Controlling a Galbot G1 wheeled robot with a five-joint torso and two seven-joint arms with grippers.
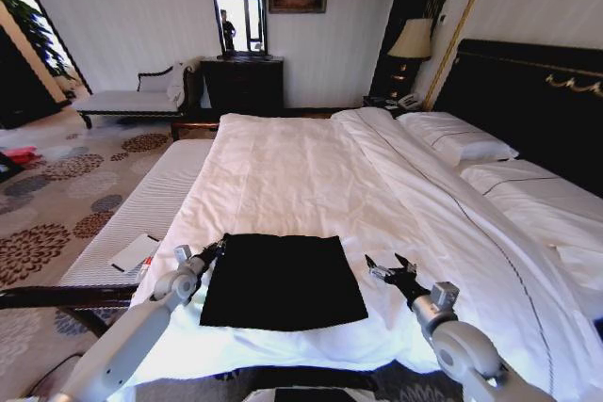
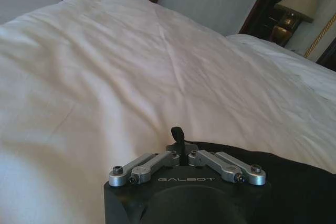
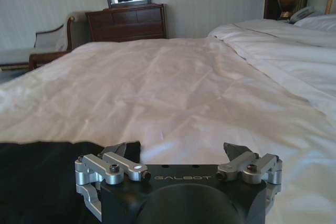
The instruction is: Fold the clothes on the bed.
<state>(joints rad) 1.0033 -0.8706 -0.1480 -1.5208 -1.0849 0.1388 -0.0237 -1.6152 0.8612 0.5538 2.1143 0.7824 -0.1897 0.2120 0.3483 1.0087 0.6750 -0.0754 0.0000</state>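
The black T-shirt (image 1: pixel 281 280) lies near the foot of the bed (image 1: pixel 311 176) on the white duvet as a flat, nearly square panel, no sleeves or lettering showing, so I judge it partly folded with at least one fold left. My left gripper (image 1: pixel 213 251) sits at its far-left corner, fingers pinched together, though I can't tell if fabric is caught. My right gripper (image 1: pixel 393 266) hovers spread wide over bare duvet just beside the shirt's right edge.
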